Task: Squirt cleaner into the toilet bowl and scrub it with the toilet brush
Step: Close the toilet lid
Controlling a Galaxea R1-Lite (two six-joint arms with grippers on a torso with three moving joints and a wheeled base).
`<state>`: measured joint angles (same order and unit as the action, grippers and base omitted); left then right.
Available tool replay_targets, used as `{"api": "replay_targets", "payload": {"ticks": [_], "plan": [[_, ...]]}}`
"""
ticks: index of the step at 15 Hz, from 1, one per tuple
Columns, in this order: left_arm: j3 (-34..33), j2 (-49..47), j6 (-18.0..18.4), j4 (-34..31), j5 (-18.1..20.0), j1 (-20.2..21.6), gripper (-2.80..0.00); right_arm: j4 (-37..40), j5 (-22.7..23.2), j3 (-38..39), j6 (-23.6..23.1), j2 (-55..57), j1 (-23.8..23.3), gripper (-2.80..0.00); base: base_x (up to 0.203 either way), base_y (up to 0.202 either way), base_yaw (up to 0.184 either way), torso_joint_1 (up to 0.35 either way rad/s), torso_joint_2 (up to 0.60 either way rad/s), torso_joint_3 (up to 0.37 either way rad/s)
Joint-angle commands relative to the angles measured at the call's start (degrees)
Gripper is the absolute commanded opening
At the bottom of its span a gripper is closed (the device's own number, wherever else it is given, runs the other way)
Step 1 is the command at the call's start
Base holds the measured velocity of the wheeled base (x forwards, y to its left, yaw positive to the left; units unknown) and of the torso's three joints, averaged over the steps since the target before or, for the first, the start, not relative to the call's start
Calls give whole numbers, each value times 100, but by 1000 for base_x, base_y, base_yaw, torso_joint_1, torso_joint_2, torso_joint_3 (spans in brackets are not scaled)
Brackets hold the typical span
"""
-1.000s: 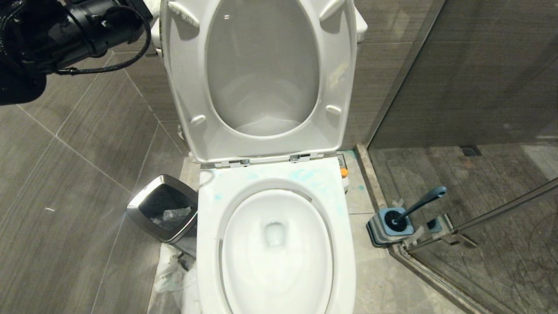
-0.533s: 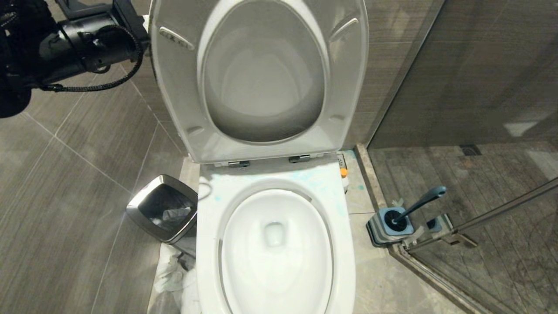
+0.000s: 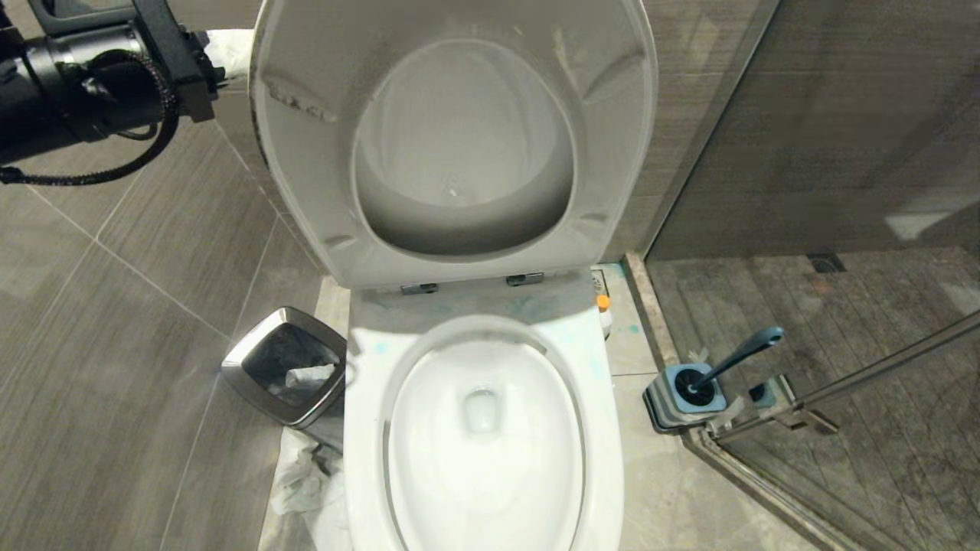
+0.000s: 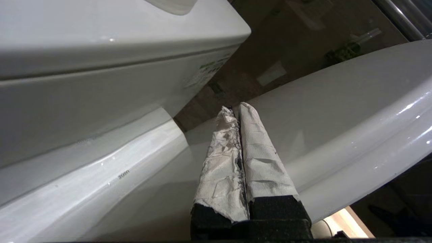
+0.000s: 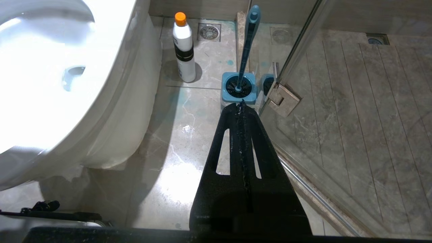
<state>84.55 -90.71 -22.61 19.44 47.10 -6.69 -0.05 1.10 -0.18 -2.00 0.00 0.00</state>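
Left wrist view: a small grey "TOTO" mark (image 4: 123, 174), barely legible, is printed on the white ceramic toilet (image 4: 101, 162). On the side of the tank (image 4: 101, 84) sits a sticker (image 4: 206, 71) with green and grey print too small to read. Right wrist view: the bottle (image 5: 184, 47) carries a black band, no legible text.

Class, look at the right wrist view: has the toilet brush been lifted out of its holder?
No. The toilet brush stands with its head down in the square blue holder on the floor, untouched.
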Motion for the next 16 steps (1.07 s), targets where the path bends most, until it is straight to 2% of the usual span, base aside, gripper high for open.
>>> {"api": "replay_targets", "payload": {"ticks": [1, 3, 5, 7, 11, 16], "plan": [[-392, 352, 22, -143, 27, 9, -280, -4, 4, 1, -2, 9, 0, -280, 0, 0, 0, 0, 0, 0], [-781, 495, 290, -342, 230, 2, -280, -4, 4, 1, -2, 1, 0, -280, 0, 0, 0, 0, 0, 0], [-1123, 649, 903, -753, 524, 1, -280, -4, 4, 1, -2, 8, 0, -280, 0, 0, 0, 0, 0, 0], [-1369, 811, 1213, -1226, 571, 1, -280, -4, 4, 1, -2, 9, 0, -280, 0, 0, 0, 0, 0, 0], [-1907, 1137, 1323, -1882, 553, 1, -280, -4, 4, 1, -2, 9, 0, -280, 0, 0, 0, 0, 0, 0], [-2504, 1593, 1559, -3168, 530, 123, -280, -4, 4, 1, -2, 9, 0, -280, 0, 0, 0, 0, 0, 0]]}}
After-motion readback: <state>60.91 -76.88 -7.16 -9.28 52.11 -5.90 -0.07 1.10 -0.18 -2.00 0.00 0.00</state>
